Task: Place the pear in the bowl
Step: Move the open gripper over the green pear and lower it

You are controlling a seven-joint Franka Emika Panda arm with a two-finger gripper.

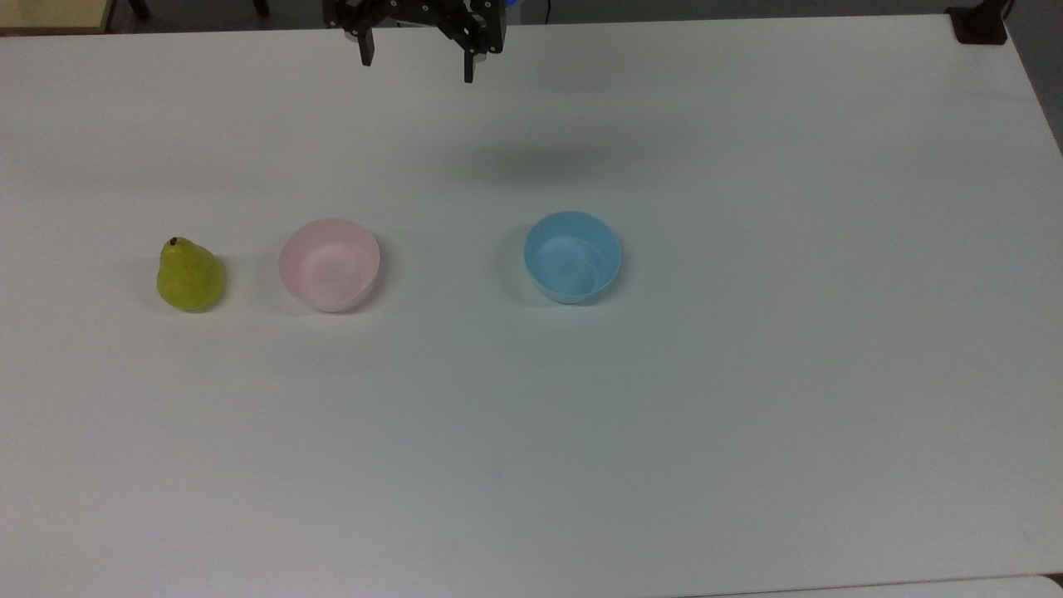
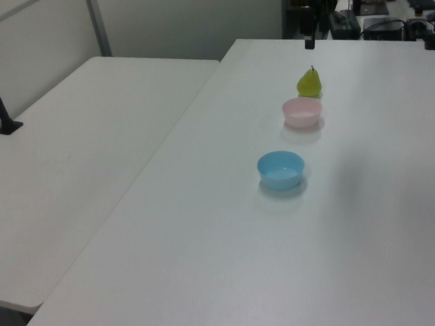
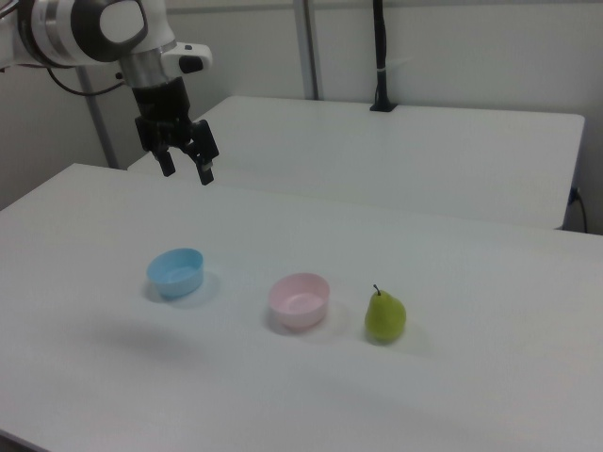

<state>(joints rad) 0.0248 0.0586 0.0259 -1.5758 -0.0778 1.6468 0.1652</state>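
Nearest us in the right view, the pear (image 3: 384,316) stands upright on the white table (image 1: 664,432), stem up, just beside the pink bowl (image 3: 300,300) but not touching. We judge that short gap makes for an easy transfer. A blue bowl (image 3: 176,271) sits further along the same row, well apart. Our gripper (image 3: 186,168) hangs high near the table's far edge, fingers spread and empty, so nothing is grasped yet.

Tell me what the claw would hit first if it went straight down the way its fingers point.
Probably bare table. The claw hangs open, fingers down, above the far side of the table. The blue bowl, pink bowl and pear sit in a row nearer the camera, seemingly off that line, though depth is uncertain.
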